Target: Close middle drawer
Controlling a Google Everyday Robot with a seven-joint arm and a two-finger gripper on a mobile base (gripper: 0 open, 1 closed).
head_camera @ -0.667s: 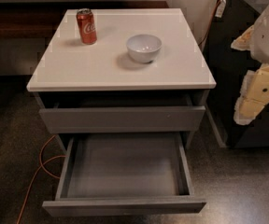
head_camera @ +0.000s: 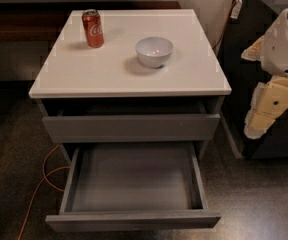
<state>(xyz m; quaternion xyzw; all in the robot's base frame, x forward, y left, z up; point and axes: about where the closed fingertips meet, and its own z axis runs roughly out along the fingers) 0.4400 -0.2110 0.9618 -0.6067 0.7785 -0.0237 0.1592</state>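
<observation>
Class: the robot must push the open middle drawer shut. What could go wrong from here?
The gripper hangs right of the cabinet, away from the middle drawer; approaching sideways it might strike the drawer's side wall rather than its front. The drawer above also stands slightly out, so a high push could shut that one instead.

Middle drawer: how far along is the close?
Done: nothing yet; the middle drawer sits pulled far out, tray empty. In hand: the gripper hangs to the right of the cabinet, apart from the drawer. Left: bring it to the drawer's front and push the drawer fully in.
</observation>
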